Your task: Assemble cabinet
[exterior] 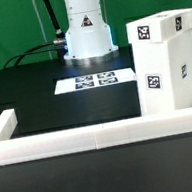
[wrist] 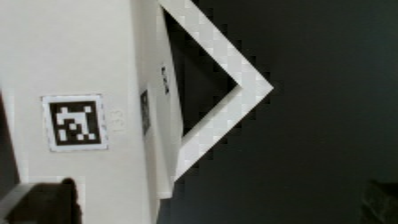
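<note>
The cabinet (exterior: 164, 62) is a tall white box with black-and-white tags, standing upright at the exterior view's right, inside the corner of the low rim wall. In the wrist view I look down on its white top (wrist: 80, 60), which carries a tag (wrist: 75, 122). My gripper (wrist: 210, 205) is above it and open, with one dark fingertip (wrist: 45, 200) over the cabinet's top and the other faint at the frame's far edge over the black table. Nothing is between the fingers. The gripper just shows at the exterior view's top right edge.
The low white rim wall (exterior: 91, 137) runs along the front and both sides; its corner shows in the wrist view (wrist: 231, 80). The marker board (exterior: 95, 81) lies flat before the robot base (exterior: 85, 30). The table is black.
</note>
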Robot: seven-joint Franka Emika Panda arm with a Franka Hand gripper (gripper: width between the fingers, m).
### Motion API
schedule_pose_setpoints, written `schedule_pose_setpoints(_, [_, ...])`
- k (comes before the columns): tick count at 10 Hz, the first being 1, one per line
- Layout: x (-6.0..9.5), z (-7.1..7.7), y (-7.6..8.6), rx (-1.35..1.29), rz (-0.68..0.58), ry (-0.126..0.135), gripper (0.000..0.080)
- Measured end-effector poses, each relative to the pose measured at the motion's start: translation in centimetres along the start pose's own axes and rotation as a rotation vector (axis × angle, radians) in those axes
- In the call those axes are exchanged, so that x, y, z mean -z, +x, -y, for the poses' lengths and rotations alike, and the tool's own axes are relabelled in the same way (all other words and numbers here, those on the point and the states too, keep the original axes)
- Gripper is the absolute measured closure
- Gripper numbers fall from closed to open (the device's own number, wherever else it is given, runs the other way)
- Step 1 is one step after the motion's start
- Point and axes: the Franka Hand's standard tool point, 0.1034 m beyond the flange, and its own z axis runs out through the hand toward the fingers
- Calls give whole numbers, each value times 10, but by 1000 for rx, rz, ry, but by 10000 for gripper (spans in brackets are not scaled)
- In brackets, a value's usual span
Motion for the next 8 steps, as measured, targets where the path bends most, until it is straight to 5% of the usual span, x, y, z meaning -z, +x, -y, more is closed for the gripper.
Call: schedule_pose_setpoints(8, [0,0,0,0,0,0,2])
